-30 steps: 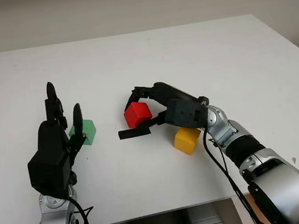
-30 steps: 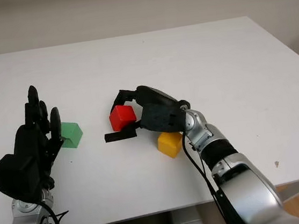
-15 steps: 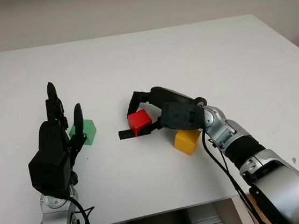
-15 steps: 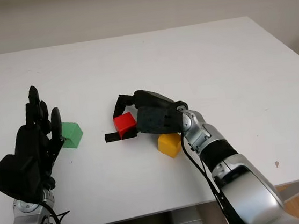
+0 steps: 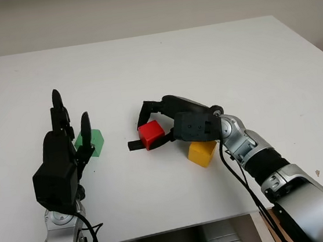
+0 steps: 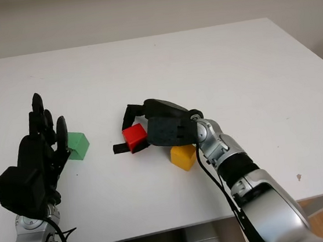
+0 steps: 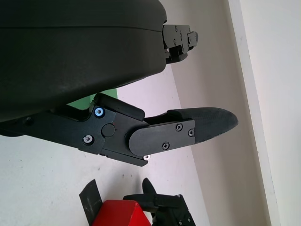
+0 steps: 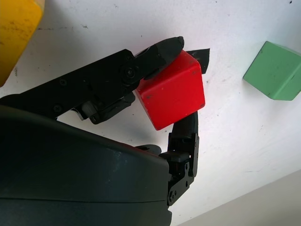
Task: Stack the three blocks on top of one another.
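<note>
Right hand (image 5: 154, 132) pinches the red block (image 5: 151, 135) mid-frame, possibly just off the table (image 5: 212, 57); yellow block (image 5: 202, 152) adjacent; left hand (image 5: 61, 159), open, beside green block (image 5: 94, 142); upper frame bare.

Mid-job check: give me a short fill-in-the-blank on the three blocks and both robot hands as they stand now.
1. The right robot hand is shut on the ____ block.
2. The yellow block sits on the table, partly under the ____ arm.
3. The block nearest the open left robot hand is ____.
4. The number of blocks stacked so far is ____.

Missing words: red; right; green; zero
</note>
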Controlling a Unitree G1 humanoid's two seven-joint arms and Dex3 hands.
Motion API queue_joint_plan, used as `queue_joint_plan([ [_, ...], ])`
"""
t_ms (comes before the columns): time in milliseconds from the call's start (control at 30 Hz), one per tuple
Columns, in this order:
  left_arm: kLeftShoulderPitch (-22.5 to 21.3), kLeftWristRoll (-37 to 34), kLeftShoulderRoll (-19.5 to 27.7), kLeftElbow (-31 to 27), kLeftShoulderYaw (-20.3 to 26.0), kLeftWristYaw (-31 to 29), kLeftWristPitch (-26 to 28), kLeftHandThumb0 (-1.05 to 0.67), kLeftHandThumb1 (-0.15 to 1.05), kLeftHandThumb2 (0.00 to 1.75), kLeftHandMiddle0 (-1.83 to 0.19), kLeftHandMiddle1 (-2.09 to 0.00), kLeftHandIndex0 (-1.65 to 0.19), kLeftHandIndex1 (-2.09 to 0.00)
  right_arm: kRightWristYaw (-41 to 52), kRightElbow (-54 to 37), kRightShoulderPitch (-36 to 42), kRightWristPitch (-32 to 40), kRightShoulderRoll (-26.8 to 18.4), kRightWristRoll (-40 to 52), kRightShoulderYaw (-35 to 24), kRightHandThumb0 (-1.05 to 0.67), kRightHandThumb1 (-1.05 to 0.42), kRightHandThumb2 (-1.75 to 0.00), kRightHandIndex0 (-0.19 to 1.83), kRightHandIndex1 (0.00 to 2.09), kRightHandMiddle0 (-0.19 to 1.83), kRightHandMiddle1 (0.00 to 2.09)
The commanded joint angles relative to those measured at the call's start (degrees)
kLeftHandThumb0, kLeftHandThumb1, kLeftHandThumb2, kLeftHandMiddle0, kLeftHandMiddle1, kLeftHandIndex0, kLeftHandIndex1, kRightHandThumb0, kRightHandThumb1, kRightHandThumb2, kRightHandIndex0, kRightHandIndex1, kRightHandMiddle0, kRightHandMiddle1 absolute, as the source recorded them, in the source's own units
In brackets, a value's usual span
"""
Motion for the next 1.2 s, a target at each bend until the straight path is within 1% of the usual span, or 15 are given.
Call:
queue_joint_plan([
  [0, -0.28, 0.05, -0.22, -0.07, -0.05, 0.14, -0.82, -0.71, 1.05, 0.57, 0.08, -0.05, 0.09, -0.05, -0.44, -0.52, 0.36, -0.33, 0.04, 0.15, 0.08, -0.46, -0.93, -0.05, 0.33, 0.06, 0.40, 1.67],
  [133, -0.08, 0.17, -0.15, -0.52, -0.07, 0.08, 0.20, -0.72, 1.05, 0.56, 0.08, -0.05, 0.09, -0.05, -0.60, 0.17, 0.27, -1.19, 0.27, 0.41, 0.09, -0.45, -0.93, -0.06, 0.33, 0.06, 0.39, 1.66],
  [367, 0.15, 0.23, -0.28, -0.57, -0.12, 0.18, 0.05, -0.72, 1.05, 0.56, 0.07, -0.06, 0.09, -0.05, -3.23, 2.98, -0.09, -3.10, 0.72, -0.23, 0.40, -0.44, -0.94, -0.06, 0.32, 0.05, 0.37, 1.68],
  [500, 0.21, 0.00, -0.42, -0.73, -0.07, 0.15, -0.01, -0.72, 1.05, 0.56, 0.08, -0.05, 0.10, -0.05, -2.30, 4.34, -0.68, -4.74, 0.20, -0.33, 0.95, -0.46, -0.95, -0.06, 0.28, 0.04, 0.31, 1.62],
  [567, 0.22, -0.17, -0.47, -0.86, -0.06, 0.07, 0.21, -0.72, 1.05, 0.55, 0.08, -0.05, 0.10, -0.05, -1.04, 4.51, -0.98, -5.21, -0.07, -0.14, 1.11, -0.49, -0.94, -0.05, 0.26, 0.03, 0.25, 1.48],
  [600, 0.27, -0.08, -0.41, -0.85, -0.12, 0.04, 0.10, -0.71, 1.05, 0.55, 0.08, -0.05, 0.10, -0.05, -0.12, 4.45, -1.12, -5.32, -0.20, 0.07, 1.13, -0.52, -0.92, -0.05, 0.20, 0.02, 0.18, 1.20],
  [667, 0.35, 0.30, -0.28, -0.87, -0.25, 0.12, 0.17, -0.70, 1.05, 0.56, 0.08, -0.05, 0.10, -0.05, 1.58, 4.48, -1.28, -5.85, -0.31, 0.89, 0.89, -0.60, -0.90, -0.05, 0.11, 0.02, 0.10, 0.80],
  [700, 0.36, 0.40, -0.28, -0.91, -0.26, 0.18, 0.29, -0.70, 1.05, 0.56, 0.08, -0.05, 0.10, -0.05, 2.13, 4.55, -1.32, -6.06, -0.32, 1.21, 0.74, -0.63, -0.90, -0.05, 0.07, 0.02, 0.09, 0.64],
  [733, 0.33, 0.52, -0.28, -0.86, -0.25, 0.25, 0.39, -0.70, 1.05, 0.56, 0.08, -0.05, 0.10, -0.05, 2.99, 4.49, -1.41, -6.11, -0.39, 1.61, 0.60, -0.65, -0.90, -0.05, 0.05, 0.02, 0.10, 0.54],
  [767, 0.31, 0.59, -0.27, -0.72, -0.22, 0.29, 0.30, -0.71, 1.05, 0.56, 0.07, -0.06, 0.09, -0.05, 4.04, 4.32, -1.51, -6.07, -0.52, 2.08, 0.46, -0.71, -0.90, -0.05, -0.01, 0.01, 0.04, 0.41],
  [800, 0.30, 0.62, -0.29, -0.68, -0.19, 0.31, 0.32, -0.71, 1.05, 0.56, 0.07, -0.06, 0.09, -0.06, 4.93, 3.98, -1.58, -6.11, -0.76, 2.47, 0.37, -0.75, -0.91, -0.06, -0.05, 0.01, 0.00, 0.34],
  [900, 0.25, 0.45, -0.37, -0.65, -0.05, 0.24, 0.34, -0.71, 1.05, 0.56, 0.07, -0.06, 0.09, -0.06, 7.50, 2.16, -1.75, -5.91, -1.76, 3.83, -0.25, -0.81, -0.91, -0.06, -0.11, 0.00, -0.06, 0.23],
  [1033, 0.30, 0.53, -0.25, -0.63, -0.08, 0.11, -0.02, -0.70, 1.05, 0.56, 0.08, -0.05, 0.09, -0.05, 10.72, -1.37, -1.39, -6.34, -3.89, 7.20, -2.48, -0.83, -0.93, -0.06, -0.14, 0.01, -0.07, 0.18],
  [1167, 0.41, 0.99, -0.23, -0.75, -0.25, 0.22, 0.13, -0.69, 1.05, 0.57, 0.07, -0.05, 0.09, -0.05, 12.56, -5.67, -1.02, -4.87, -6.47, 11.10, -6.11, -0.85, -0.95, -0.06, -0.16, 0.01, -0.07, 0.14],
])
